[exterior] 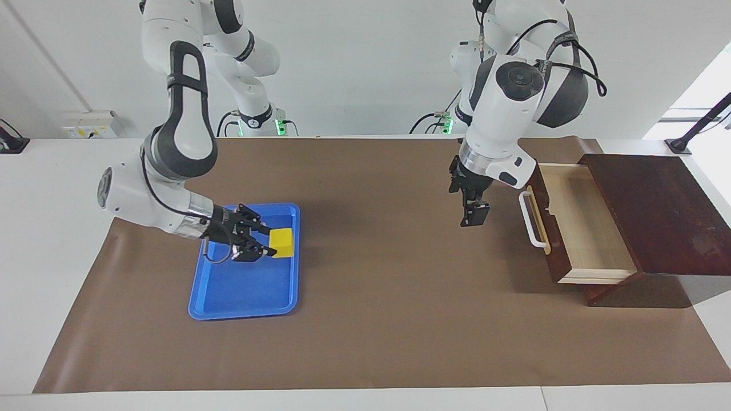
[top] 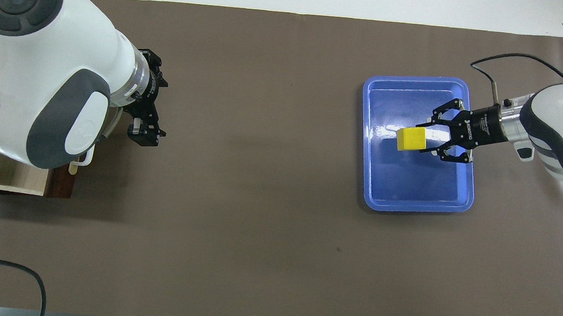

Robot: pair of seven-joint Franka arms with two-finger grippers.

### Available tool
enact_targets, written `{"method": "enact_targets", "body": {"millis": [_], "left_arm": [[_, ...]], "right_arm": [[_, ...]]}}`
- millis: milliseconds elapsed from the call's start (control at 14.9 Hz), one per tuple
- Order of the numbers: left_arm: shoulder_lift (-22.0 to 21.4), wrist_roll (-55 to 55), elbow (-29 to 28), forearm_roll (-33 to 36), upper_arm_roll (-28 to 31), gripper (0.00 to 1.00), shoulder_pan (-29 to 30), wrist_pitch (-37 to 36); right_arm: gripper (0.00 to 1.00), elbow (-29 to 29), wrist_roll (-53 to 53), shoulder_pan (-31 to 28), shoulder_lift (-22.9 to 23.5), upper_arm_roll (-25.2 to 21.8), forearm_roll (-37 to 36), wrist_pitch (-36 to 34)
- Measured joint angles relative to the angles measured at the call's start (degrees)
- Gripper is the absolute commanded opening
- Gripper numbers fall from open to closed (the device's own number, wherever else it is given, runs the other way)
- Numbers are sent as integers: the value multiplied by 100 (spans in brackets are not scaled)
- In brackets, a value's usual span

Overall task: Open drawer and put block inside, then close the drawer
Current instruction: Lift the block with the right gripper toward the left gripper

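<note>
One left gripper (exterior: 474, 220) is hanging over the brown mat (exterior: 377, 319) just in front of the drawer's white handle (exterior: 531, 220), its fingers spread wide and holding nothing. One drawer (exterior: 582, 222) is standing pulled out of its wooden box (exterior: 657, 211) at the left arm's end of the table, its light interior bare. One right gripper (exterior: 268, 244) is hovering over the single blue tray (exterior: 245, 297), clamping the one yellow block (exterior: 282, 242), which is lifted clear of the tray's floor.
</note>
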Motion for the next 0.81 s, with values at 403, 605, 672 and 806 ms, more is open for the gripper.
{"method": "enact_targets", "body": {"millis": [403, 605, 672, 806], "left_arm": [[109, -583, 79, -133, 9, 100, -537, 3], [383, -616, 90, -273, 60, 100, -539, 4], [475, -661, 106, -286, 60, 100, -572, 12], [587, -855, 164, -286, 61, 100, -667, 55]], "right_arm": [[0, 297, 890, 1246, 146, 20, 166, 513], [0, 320, 1374, 1719, 186, 21, 182, 977], [0, 321, 1464, 1809, 193, 21, 182, 1063], [0, 322, 1532, 1853, 197, 19, 182, 1088]]}}
